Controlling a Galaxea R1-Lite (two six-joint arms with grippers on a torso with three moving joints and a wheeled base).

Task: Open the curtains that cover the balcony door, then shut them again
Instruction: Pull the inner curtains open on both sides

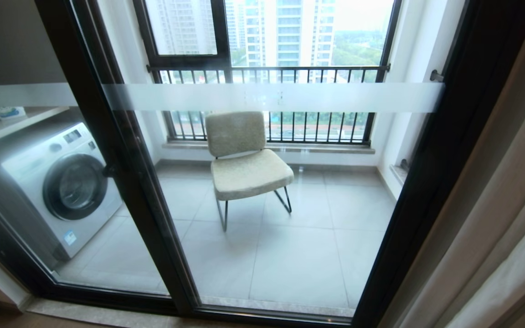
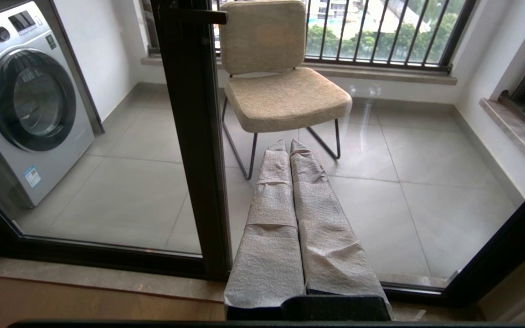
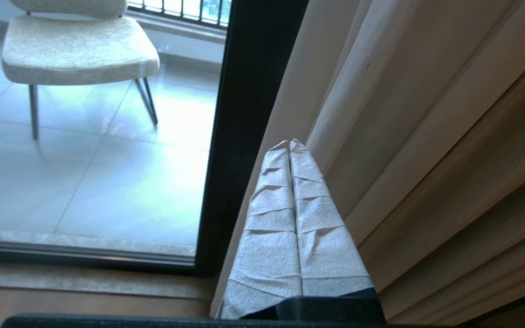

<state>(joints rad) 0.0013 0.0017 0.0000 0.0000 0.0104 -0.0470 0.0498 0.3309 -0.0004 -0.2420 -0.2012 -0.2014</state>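
Grey tiled floor (image 1: 290, 264), beige chair (image 1: 244, 159), washing machine (image 1: 62, 191), railed window (image 1: 267, 73)

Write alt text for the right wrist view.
The right end effector, shut and holding nothing, points at the edge of the beige curtains gathered beside the balcony door. Through the glass stands a chair.

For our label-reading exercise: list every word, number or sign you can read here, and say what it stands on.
None can be read.
Frosted white band on the black-framed glass balcony door: small characters, too faint.
White front-loading washing machine: blue sticker and panel markings, too small.
Box on the shelf: print blurred.
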